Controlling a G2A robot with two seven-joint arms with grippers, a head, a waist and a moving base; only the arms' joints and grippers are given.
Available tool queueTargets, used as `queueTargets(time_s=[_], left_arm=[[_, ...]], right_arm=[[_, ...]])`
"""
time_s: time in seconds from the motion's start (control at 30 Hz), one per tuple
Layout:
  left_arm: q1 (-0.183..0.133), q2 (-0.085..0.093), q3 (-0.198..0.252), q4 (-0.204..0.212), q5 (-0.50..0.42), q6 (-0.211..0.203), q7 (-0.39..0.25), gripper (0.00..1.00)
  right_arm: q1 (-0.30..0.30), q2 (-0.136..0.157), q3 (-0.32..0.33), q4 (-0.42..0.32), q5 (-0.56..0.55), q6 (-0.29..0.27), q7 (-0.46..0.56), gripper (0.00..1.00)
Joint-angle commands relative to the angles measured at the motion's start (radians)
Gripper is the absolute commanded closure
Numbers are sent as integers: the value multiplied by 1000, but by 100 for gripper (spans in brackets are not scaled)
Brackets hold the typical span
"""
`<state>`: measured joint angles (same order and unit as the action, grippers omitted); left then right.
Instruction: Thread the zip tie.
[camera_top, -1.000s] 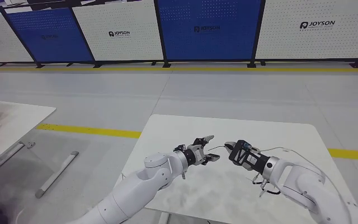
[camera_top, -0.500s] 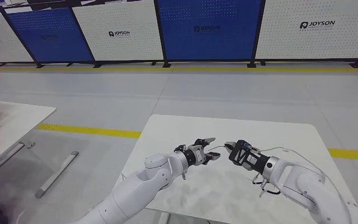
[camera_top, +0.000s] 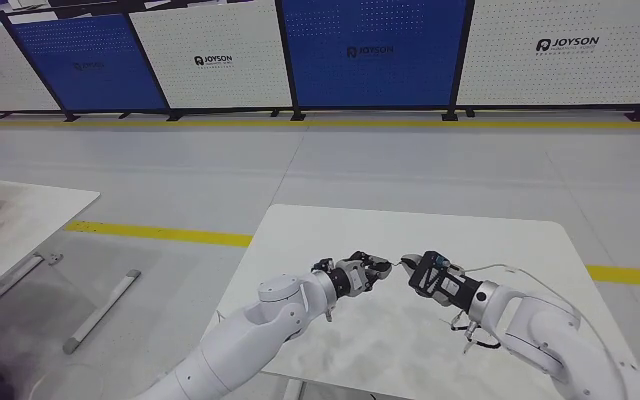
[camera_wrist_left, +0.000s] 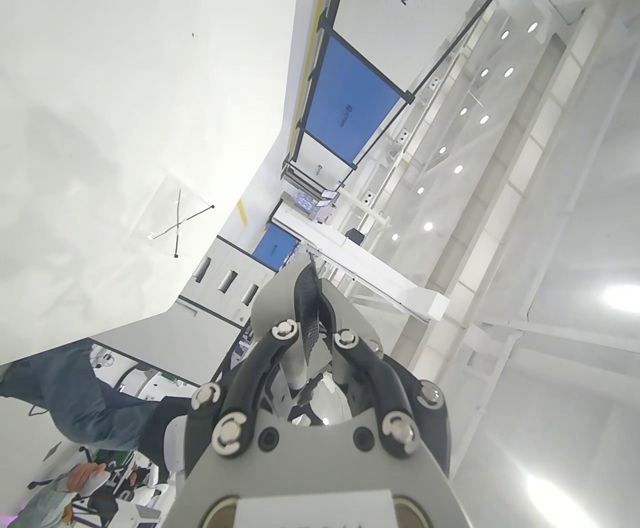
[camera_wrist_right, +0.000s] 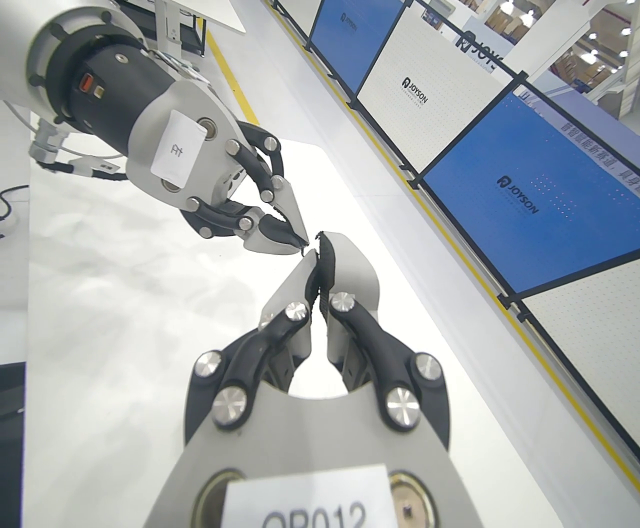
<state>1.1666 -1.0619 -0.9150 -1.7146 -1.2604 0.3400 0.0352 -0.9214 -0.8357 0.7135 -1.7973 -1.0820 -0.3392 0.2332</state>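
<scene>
The zip tie (camera_top: 395, 263) is a thin black strand spanning the short gap between my two grippers above the white table (camera_top: 450, 230). My right gripper (camera_top: 412, 268) is shut on one end of it. My left gripper (camera_top: 375, 268) faces it tip to tip and is shut on the other end. In the right wrist view my right gripper (camera_wrist_right: 317, 247) has its jaws pressed together, and the left gripper (camera_wrist_right: 301, 242) nearly touches it, with a small black bit of zip tie (camera_wrist_right: 305, 248) between the tips. Most of the tie is hidden by the fingers. In its own wrist view the left gripper (camera_wrist_left: 311, 262) is shut.
Two spare black zip ties (camera_wrist_left: 178, 225) lie crossed on a clear plastic sheet on the table (camera_wrist_left: 100, 150), away from both grippers. A pale cable (camera_top: 500, 268) trails along the right arm. A second table (camera_top: 40, 215) stands off to the left.
My left gripper was open around the strand one second ago and has since shut on it. The right gripper has held still.
</scene>
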Motion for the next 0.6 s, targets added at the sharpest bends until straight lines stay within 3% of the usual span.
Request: queueTargets(time_s=[0.0,0.1,0.27,0.4,0.57], left_arm=[[-2,-1,1,3,9,0,5,100],[-6,-4,7,10,49,-3,18,100],[-6,-6,20,27,181,-46,34,100],[4,-3,30,43,345,-98,21,100],[9,-3,30,47,365,-107,13,100]], right_arm=[[-6,-1,11,1,3,-1,-2,0],[-25,-2,37,0,13,5,-17,0],[-81,10,110,-18,50,30,-23,0],[-154,23,193,-21,166,61,5,0],[-162,24,204,-17,185,66,11,0]])
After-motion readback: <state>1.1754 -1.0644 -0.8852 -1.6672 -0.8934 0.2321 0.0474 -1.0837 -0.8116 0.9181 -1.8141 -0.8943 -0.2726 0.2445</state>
